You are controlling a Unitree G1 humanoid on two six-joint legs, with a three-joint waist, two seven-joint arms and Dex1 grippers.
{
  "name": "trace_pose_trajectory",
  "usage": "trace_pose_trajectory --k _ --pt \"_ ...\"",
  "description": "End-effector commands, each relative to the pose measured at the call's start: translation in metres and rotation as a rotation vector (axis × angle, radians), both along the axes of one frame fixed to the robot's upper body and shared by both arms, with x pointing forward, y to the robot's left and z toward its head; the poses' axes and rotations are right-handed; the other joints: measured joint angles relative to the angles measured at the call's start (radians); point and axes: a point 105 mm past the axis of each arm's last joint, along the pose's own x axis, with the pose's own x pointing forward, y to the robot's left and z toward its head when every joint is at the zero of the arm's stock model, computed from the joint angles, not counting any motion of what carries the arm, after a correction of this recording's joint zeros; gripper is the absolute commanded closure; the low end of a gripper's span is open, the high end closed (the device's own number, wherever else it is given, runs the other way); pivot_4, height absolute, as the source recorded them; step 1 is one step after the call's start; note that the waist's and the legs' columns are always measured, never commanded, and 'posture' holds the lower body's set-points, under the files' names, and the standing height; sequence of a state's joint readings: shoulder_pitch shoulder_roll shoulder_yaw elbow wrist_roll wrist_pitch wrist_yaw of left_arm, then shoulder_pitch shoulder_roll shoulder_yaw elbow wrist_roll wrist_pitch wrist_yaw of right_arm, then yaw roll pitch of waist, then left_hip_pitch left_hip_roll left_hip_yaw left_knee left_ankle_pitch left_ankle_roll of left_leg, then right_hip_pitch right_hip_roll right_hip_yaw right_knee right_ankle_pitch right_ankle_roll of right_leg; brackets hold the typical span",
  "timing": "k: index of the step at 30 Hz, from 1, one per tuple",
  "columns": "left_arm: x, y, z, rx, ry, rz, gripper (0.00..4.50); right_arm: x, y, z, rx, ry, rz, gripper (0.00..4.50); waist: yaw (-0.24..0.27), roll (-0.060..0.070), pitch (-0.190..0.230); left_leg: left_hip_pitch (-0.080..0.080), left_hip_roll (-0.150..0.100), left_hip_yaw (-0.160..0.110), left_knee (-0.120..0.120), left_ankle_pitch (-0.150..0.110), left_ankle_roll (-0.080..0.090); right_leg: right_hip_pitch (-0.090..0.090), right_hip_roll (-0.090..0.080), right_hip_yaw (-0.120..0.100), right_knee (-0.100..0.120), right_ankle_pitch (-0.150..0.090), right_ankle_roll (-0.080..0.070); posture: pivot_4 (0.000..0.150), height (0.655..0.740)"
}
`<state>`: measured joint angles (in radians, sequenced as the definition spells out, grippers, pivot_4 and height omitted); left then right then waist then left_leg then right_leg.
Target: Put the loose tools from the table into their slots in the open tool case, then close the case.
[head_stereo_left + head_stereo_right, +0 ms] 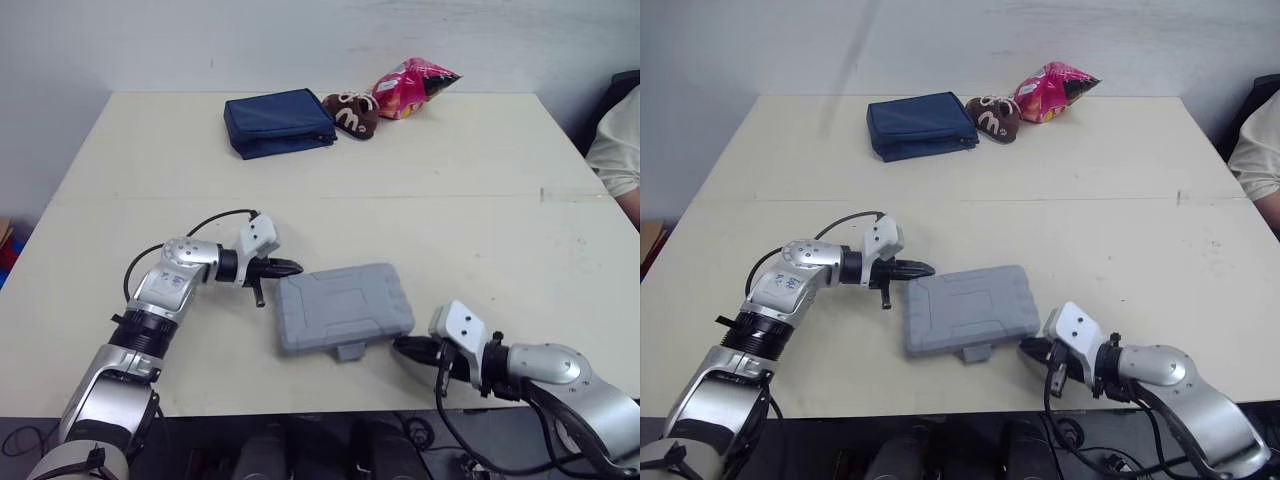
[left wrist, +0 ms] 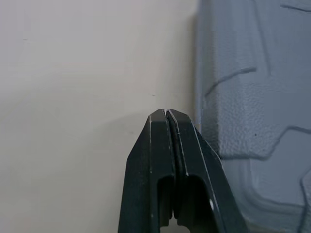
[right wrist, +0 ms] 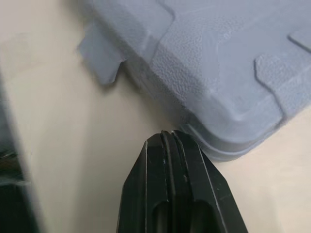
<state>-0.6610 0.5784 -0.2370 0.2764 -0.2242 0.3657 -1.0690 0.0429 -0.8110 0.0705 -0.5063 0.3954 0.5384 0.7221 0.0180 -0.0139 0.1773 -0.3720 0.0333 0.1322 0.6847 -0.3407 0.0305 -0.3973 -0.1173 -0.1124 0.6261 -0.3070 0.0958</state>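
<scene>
The tool case (image 1: 345,308) lies shut on the tabletop (image 1: 450,200). The left claw (image 1: 294,267) and right claw (image 1: 401,347) sit clenched and empty beside it. Its latch (image 1: 350,351) possibly remains unfastened.

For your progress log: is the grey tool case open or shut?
Shut: the grey tool case lies flat, lid down, only its moulded outer shell showing. Latched or not: cannot tell.
</scene>
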Motion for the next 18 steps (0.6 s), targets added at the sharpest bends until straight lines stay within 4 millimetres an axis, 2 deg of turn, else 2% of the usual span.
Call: trace_pose_trajectory --k 1,7,9,13,16,18 --pt "-0.015 -0.008 0.007 -0.005 0.000 -0.083 4.50 0.018 -0.011 0.013 -0.002 -0.100 -0.084 4.40 0.001 0.000 0.000 0.000 0.000 0.000 0.000 0.000 0.000 0.000 0.000 0.001 0.000 0.000 0.000 0.150 0.7400" --pt "-0.021 -0.014 0.020 -0.083 0.007 -0.033 4.50 0.029 -0.020 0.014 0.002 -0.114 -0.171 4.40 0.005 0.000 0.000 -0.002 -0.001 -0.002 0.000 0.000 0.001 0.000 -0.001 0.005 0.000 0.000 0.000 0.150 0.7400" --pt "-0.025 -0.010 0.025 -0.070 -0.004 -0.050 4.50 0.024 -0.019 0.016 0.014 -0.098 -0.163 4.40 0.004 0.000 0.000 -0.002 -0.001 -0.002 0.000 0.000 0.001 0.000 -0.001 0.005 0.000 0.000 0.000 0.150 0.7400" --pt "-0.035 -0.009 0.053 -0.093 -0.029 -0.135 4.50 -0.003 -0.010 0.028 0.082 -0.011 -0.097 4.40 0.004 0.001 0.000 -0.002 0.000 -0.003 -0.001 0.000 0.000 0.000 -0.001 0.005 0.000 0.000 0.000 0.150 0.7400" --pt "-0.042 -0.035 0.055 -0.061 -0.037 -0.255 4.50 -0.020 0.007 0.031 0.134 0.073 -0.039 4.40 0.006 0.001 0.000 -0.002 0.000 -0.003 0.000 0.000 0.001 0.001 -0.001 0.005 0.000 0.000 0.000 0.150 0.7400" --pt "-0.036 -0.049 0.044 -0.003 -0.072 -0.271 4.50 -0.024 0.016 0.027 0.138 0.109 -0.029 4.40 0.010 0.001 0.000 -0.001 -0.001 -0.005 0.000 0.000 0.001 0.003 -0.001 0.004 -0.001 0.000 0.000 0.150 0.7400"
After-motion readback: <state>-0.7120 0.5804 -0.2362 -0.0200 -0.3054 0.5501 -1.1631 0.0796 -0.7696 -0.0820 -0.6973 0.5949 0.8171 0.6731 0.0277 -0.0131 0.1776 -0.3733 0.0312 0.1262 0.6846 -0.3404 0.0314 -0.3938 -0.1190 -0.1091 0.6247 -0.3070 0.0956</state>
